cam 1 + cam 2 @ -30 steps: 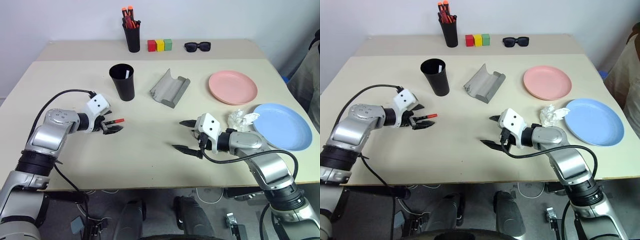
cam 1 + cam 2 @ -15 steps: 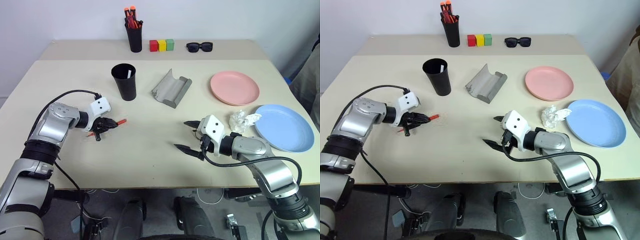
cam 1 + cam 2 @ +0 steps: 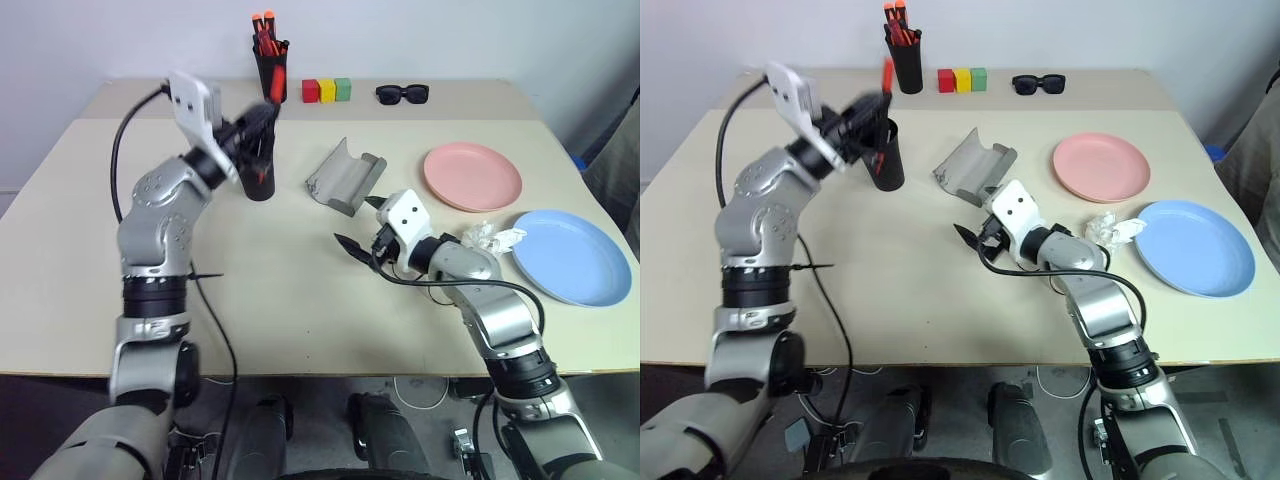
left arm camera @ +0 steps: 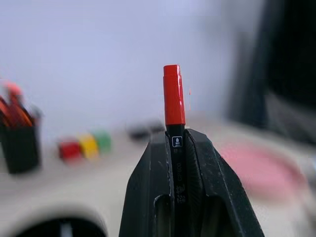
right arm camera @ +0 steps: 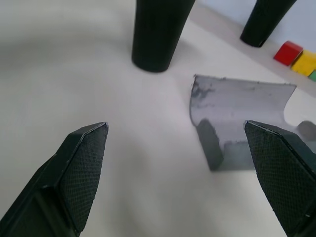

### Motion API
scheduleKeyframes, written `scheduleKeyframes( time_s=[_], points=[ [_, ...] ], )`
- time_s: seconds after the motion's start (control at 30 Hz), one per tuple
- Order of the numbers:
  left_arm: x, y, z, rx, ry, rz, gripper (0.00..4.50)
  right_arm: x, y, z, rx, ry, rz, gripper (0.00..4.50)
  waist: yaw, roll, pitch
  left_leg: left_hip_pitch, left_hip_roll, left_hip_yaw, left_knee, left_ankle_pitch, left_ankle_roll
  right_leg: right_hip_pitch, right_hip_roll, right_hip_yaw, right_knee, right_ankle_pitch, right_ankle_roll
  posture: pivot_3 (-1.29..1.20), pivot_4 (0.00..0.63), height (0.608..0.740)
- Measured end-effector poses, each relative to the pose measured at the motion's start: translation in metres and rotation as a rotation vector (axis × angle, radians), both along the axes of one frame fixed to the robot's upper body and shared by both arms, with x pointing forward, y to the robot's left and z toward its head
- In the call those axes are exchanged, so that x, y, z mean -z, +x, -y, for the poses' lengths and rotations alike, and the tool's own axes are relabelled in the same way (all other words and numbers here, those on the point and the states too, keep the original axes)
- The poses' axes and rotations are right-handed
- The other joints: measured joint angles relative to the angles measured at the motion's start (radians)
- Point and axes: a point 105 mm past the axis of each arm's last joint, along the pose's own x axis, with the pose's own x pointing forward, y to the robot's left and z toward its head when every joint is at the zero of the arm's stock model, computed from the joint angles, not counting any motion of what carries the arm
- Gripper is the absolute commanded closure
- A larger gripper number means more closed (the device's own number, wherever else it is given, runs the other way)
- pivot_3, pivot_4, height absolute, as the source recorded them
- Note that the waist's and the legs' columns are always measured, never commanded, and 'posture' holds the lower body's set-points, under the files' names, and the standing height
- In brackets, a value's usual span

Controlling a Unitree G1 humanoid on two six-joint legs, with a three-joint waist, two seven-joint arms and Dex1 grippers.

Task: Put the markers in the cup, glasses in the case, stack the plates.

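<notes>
- The left gripper (image 4: 175, 148) is pressed together on the red and black marker (image 4: 173, 98), whose red cap sticks out past the fingertips.
- In the head views that gripper (image 3: 872, 108) is raised above the table (image 3: 280, 290), over or just beside the mouth of the cup (image 3: 885, 160); blur hides exactly which.
- The cup stands upright left of the middle of the table; what is in it cannot be seen.
- Farther back, a narrower black cup (image 3: 270, 72) holds a bunch of orange-capped markers (image 3: 262, 22).
- Right of that cup sit three small blocks (image 3: 327, 91), red, yellow and green in a row, and then the black sunglasses (image 3: 402, 94).
- The right gripper (image 5: 182, 163) is spread wide and holds nothing, its fingers (image 5: 81, 163) pointing toward the far left.
- It hovers low over the middle of the table (image 3: 362, 228), just near of the case (image 3: 344, 176).
- The case lies open, its curved inside facing up and empty.
- Right of the case lies the pink plate (image 3: 471, 176), empty.
- The blue plate (image 3: 570, 255) lies nearer and farther right, apart from the pink one, also empty.
- A crumpled white wad (image 3: 490, 238) sits at the blue plate's left rim, beside the right forearm.
</notes>
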Motion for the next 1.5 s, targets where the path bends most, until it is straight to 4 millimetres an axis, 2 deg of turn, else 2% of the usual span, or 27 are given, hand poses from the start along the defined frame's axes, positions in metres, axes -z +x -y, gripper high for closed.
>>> scheduleKeyframes(
  time_s=[0.07, 0.13, 0.27, 0.37, 0.7, 1.0, 1.13, 1.2, 1.3, 1.33, 1.5],
  points=[
    [-0.01, 0.011, -0.009, -0.164, -0.019, 0.065, 4.47, -0.007, 0.002, -0.008, -0.001, 0.038, 0.017, 0.0, -0.005, 0.0, 0.0, 0.002, 0.0, 0.001, -0.001, 0.0, 0.0, 0.0, 0.0, 0.001, 0.0, 0.0, 0.0, 0.0, 0.15, 0.74],
    [-0.006, 0.022, -0.02, -0.288, -0.018, 0.08, 4.47, -0.015, 0.005, -0.012, 0.014, 0.1, 0.028, 0.0, -0.006, 0.001, 0.0, 0.002, 0.0, 0.001, -0.002, 0.0, 0.0, 0.0, 0.001, 0.0, 0.0, 0.0, 0.0, 0.0, 0.15, 0.74],
    [0.028, 0.045, -0.037, -0.451, -0.005, 0.014, 4.47, -0.037, 0.011, -0.019, 0.06, 0.236, 0.066, 0.0, -0.002, 0.001, 0.0, 0.001, 0.0, 0.001, -0.001, 0.0, 0.0, 0.0, 0.0, 0.0, 0.0, 0.0, 0.0, 0.0, 0.15, 0.74],
    [0.043, 0.054, -0.046, -0.518, -0.025, -0.022, 4.47, -0.04, 0.012, -0.019, 0.074, 0.272, 0.07, 0.0, 0.003, 0.0, 0.0, 0.0, -0.002, 0.0, -0.001, 0.0, 0.0, 0.0, -0.001, 0.0, -0.001, 0.001, 0.001, 0.0, 0.15, 0.74],
    [0.053, 0.062, -0.041, -0.508, -0.088, -0.033, 4.47, -0.03, 0.006, -0.022, 0.077, 0.287, 0.04, 0.0, -0.003, 0.0, 0.0, 0.0, -0.002, 0.0, -0.002, 0.0, 0.0, 0.0, 0.0, 0.0, -0.001, 0.001, 0.001, 0.0, 0.15, 0.74],
    [0.055, 0.063, -0.037, -0.499, -0.093, -0.033, 4.47, -0.03, 0.005, -0.022, 0.076, 0.289, 0.04, 0.0, -0.003, 0.0, 0.0, 0.0, -0.002, 0.0, -0.002, 0.0, 0.0, 0.0, 0.0, 0.0, -0.001, 0.001, 0.001, 0.0, 0.15, 0.74],
    [0.056, 0.063, -0.034, -0.489, -0.097, -0.035, 2.9, -0.03, 0.005, -0.022, 0.075, 0.289, 0.039, 0.0, -0.003, 0.0, 0.0, 0.0, -0.002, 0.0, -0.002, 0.0, 0.0, 0.0, 0.0, 0.0, -0.001, 0.001, 0.001, 0.0, 0.15, 0.74],
    [0.056, 0.063, -0.035, -0.493, -0.102, -0.035, 1.77, -0.03, 0.005, -0.022, 0.075, 0.289, 0.039, 0.0, -0.003, 0.0, 0.0, 0.0, -0.002, 0.0, -0.002, 0.0, 0.0, 0.0, 0.0, 0.0, -0.001, 0.001, 0.001, 0.0, 0.15, 0.74],
    [0.056, 0.063, -0.036, -0.5, -0.111, -0.037, 0.36, -0.03, 0.005, -0.022, 0.074, 0.289, 0.037, 0.0, -0.003, 0.0, 0.0, 0.0, -0.002, 0.0, -0.002, 0.0, 0.0, 0.0, 0.0, 0.0, -0.001, 0.001, 0.001, 0.0, 0.15, 0.74],
    [0.056, 0.063, -0.036, -0.501, -0.112, -0.037, 0.02, -0.03, 0.005, -0.023, 0.074, 0.288, 0.036, 0.0, -0.003, 0.0, 0.0, 0.0, -0.002, 0.0, -0.002, 0.0, 0.0, 0.0, 0.0, 0.0, -0.001, 0.001, 0.001, 0.0, 0.15, 0.74],
    [0.056, 0.062, -0.035, -0.495, -0.136, -0.039, 0.02, -0.03, 0.005, -0.023, 0.069, 0.286, 0.034, 0.0, -0.003, 0.0, 0.0, 0.0, -0.002, 0.0, -0.002, 0.0, 0.0, 0.0, 0.0, 0.0, -0.001, 0.001, 0.001, 0.0, 0.15, 0.74]
  ],
)
